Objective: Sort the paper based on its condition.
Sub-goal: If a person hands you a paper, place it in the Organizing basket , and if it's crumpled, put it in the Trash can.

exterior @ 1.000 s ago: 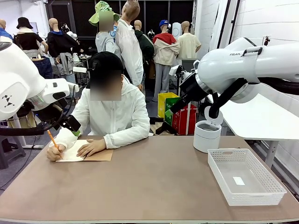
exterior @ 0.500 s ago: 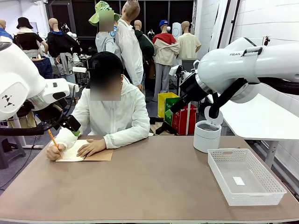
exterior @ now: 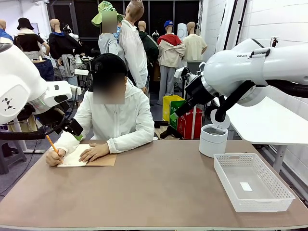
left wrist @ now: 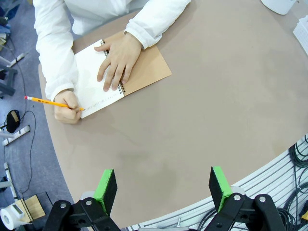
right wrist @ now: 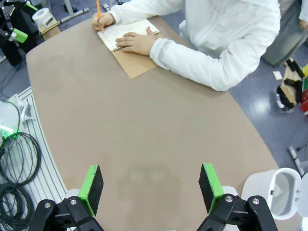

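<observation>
Both arms are held high over the near side of the table [exterior: 159, 187], wrists tilted down toward the person. The left gripper [left wrist: 162, 186] and the right gripper [right wrist: 150, 185] each hang with fingers wide apart, holding nothing. The paper [left wrist: 89, 79] is the open white page of a spiral notebook [left wrist: 149, 72] at the far edge. A flat hand [left wrist: 118, 60] rests on it and a writing hand [left wrist: 66, 105] grips a pencil [left wrist: 50, 102]. The writing is too faint to read. A white bin [right wrist: 284, 190] is cut off at the picture's edge.
</observation>
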